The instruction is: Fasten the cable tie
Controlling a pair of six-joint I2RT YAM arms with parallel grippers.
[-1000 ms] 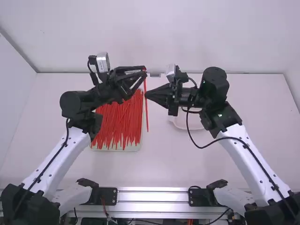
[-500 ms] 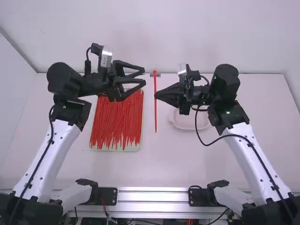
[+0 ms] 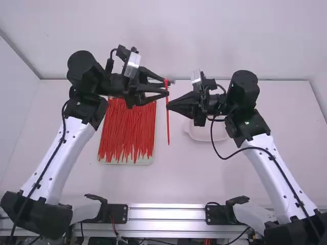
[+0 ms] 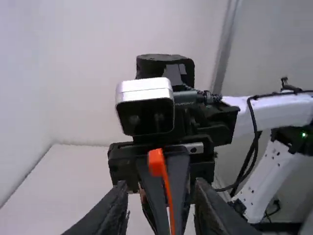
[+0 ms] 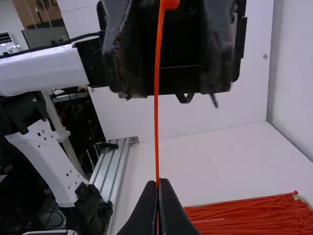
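Observation:
A single red cable tie [image 3: 167, 115] hangs upright above the table, between the tray and the bowl. My right gripper [image 3: 171, 103] is shut on its strap, a little below the head. In the right wrist view the strap [image 5: 156, 98] rises straight from my shut right gripper [image 5: 157, 188]. My left gripper [image 3: 163, 87] is open, with one finger on each side of the tie's head. In the left wrist view the head [image 4: 156, 162] sits between the spread fingers [image 4: 116, 210], with the right arm's wrist camera [image 4: 145, 105] behind it.
A flat tray [image 3: 125, 160] with several red cable ties lies at the left under the left arm. A white bowl [image 3: 207, 133] sits under the right arm. The table's side walls rise at the far left and at the back.
One second ago the left gripper was at the tie's head. It then drew back left and open, leaving the tie in the right gripper. Now it has returned to the head.

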